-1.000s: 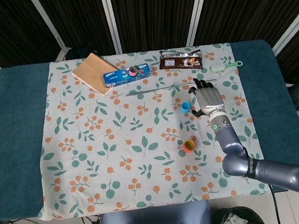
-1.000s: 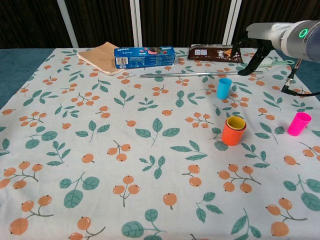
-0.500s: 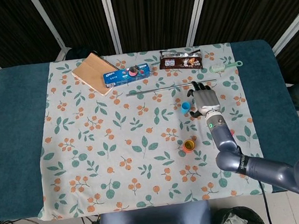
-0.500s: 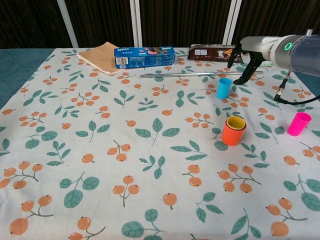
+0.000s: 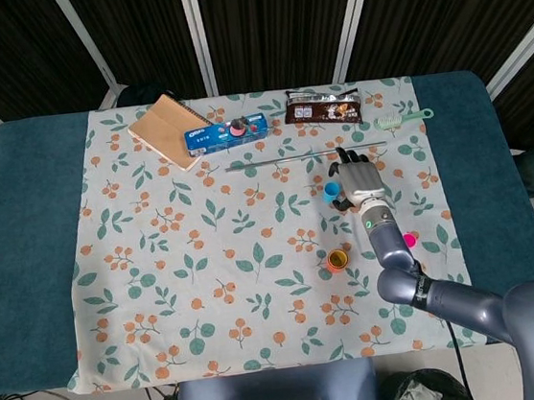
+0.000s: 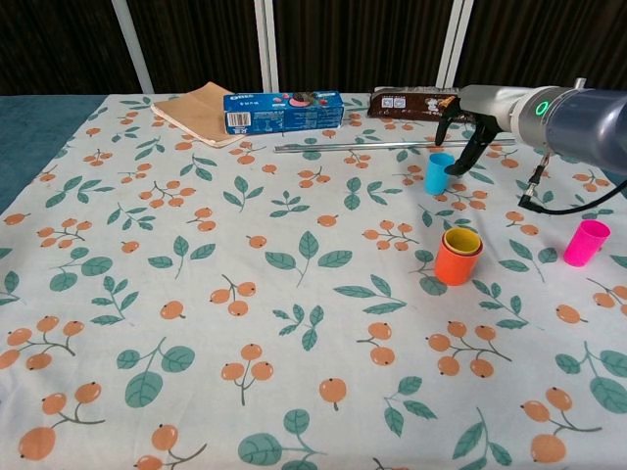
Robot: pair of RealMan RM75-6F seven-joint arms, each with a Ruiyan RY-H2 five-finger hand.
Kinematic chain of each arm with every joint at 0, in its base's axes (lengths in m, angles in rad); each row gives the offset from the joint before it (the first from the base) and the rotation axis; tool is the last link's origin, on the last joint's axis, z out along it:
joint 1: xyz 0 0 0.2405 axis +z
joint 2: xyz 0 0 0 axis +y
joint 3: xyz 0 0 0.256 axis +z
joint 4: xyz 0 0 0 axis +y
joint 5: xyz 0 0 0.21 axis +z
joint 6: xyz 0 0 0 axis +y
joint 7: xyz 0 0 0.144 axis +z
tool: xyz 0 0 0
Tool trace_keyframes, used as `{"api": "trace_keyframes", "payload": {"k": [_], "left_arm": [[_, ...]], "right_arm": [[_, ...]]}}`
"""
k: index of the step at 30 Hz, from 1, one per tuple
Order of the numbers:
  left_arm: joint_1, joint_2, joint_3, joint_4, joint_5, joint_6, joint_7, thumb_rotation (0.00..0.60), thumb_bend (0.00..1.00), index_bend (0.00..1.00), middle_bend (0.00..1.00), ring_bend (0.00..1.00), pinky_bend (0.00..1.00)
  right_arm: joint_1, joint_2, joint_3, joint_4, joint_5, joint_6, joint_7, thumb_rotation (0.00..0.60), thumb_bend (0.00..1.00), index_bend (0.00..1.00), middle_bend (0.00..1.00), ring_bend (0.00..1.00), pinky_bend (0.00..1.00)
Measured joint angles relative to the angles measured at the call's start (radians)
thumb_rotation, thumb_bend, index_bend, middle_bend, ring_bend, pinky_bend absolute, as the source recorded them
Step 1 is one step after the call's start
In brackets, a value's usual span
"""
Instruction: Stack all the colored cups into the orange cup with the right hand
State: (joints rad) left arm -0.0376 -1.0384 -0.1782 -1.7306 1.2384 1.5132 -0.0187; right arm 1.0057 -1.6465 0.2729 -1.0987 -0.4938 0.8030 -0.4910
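Right hand [image 6: 460, 137] at the small blue plastic cup [image 6: 438, 172], fingers spread around it, grip not confirmed (contact unclear in both views).
You have the orange cup [image 6: 456, 262] upright on the floral tablecloth [image 6: 196, 323] with a yellow cup [image 6: 462, 241] nested inside; the pink cup [image 6: 586, 242] stands apart to its right.

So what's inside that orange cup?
A yellow cup sits nested in the orange cup, its rim showing above. Whether anything lies inside or under the yellow one cannot be seen.
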Motion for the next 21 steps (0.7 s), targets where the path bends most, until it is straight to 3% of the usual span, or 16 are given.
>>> {"api": "trace_keyframes", "payload": {"k": [21], "left_arm": [[-0.001,0.003,0.000,-0.002,-0.003,-0.005,0.000,0.600,0.39,0.15,0.03,0.01,0.12]], "right_arm": [[0.002,-0.042,0.021,0.055,-0.032,-0.015,0.018,0.600,0.36,0.40,0.00,0.06,0.14]]}}
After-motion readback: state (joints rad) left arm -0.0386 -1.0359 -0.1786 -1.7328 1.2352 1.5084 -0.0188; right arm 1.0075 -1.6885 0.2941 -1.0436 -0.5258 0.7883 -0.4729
